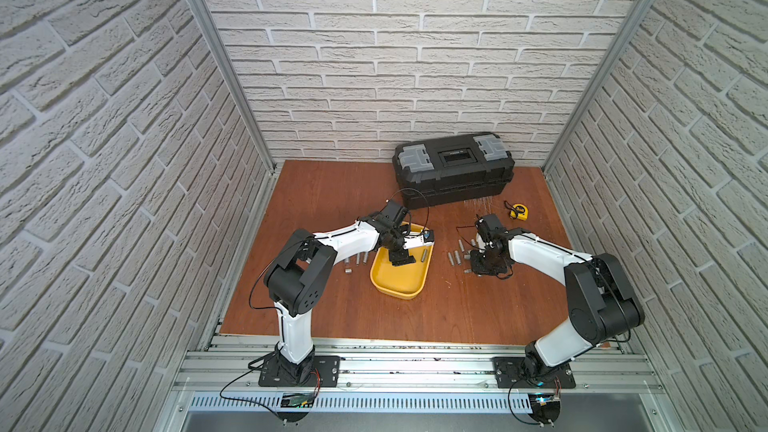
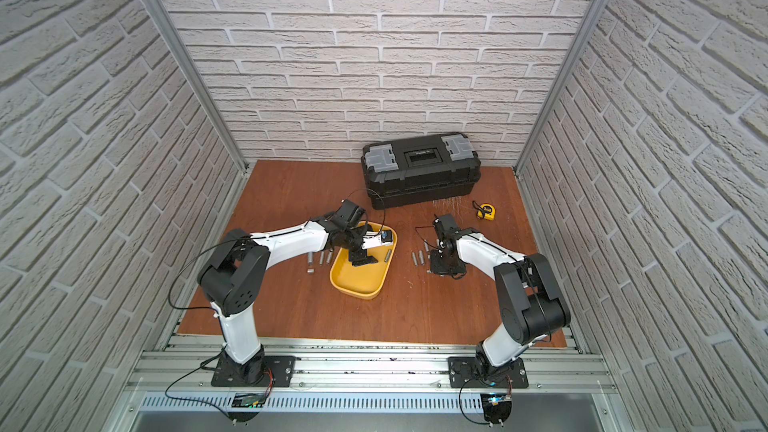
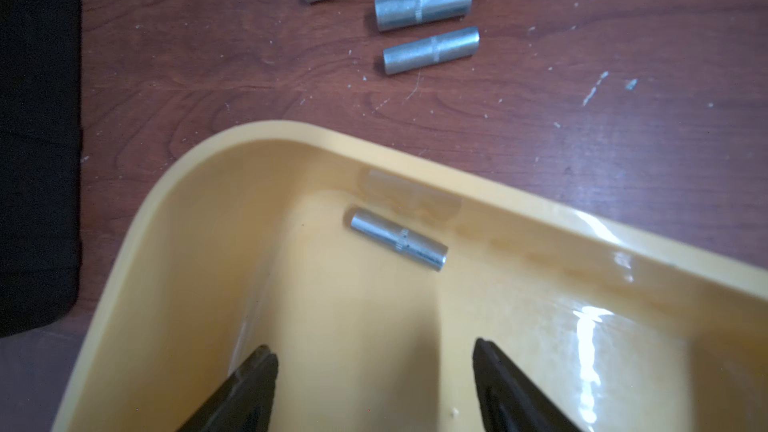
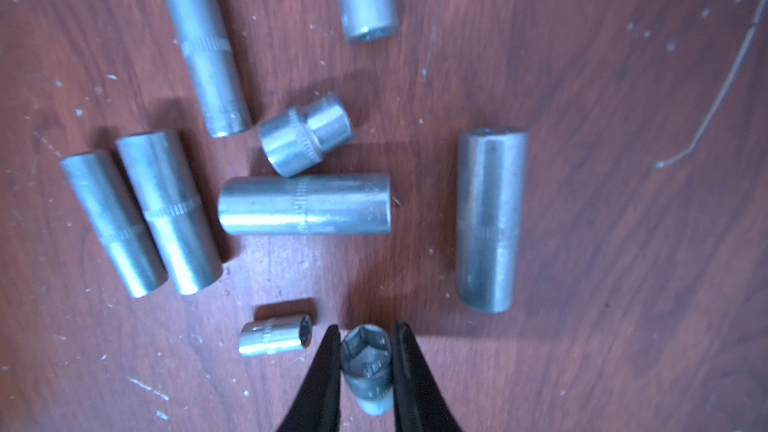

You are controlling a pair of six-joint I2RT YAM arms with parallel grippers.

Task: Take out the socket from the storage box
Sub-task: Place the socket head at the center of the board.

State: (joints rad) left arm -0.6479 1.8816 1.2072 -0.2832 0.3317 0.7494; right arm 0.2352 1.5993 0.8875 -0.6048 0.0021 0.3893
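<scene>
Three walls clad in whitish brick-pattern panels closed the cell in: a back wall (image 1: 395,56), a left wall (image 1: 83,160) and a right wall (image 1: 685,160). Slanted aluminium posts (image 1: 217,56) marked the two rear corners. The counter (image 1: 332,197) was reddish-brown wood grain, scuffed with pale specks and scratches in the wrist views. Along its near edge ran aluminium rails (image 1: 415,361), with a slotted metal strip (image 1: 415,403) beyond them. Light was even and soft, with a bright glare along the counter's near edge.

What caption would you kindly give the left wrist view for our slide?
Open left end effector poised over the box, one socket lying beside its wall.
</scene>
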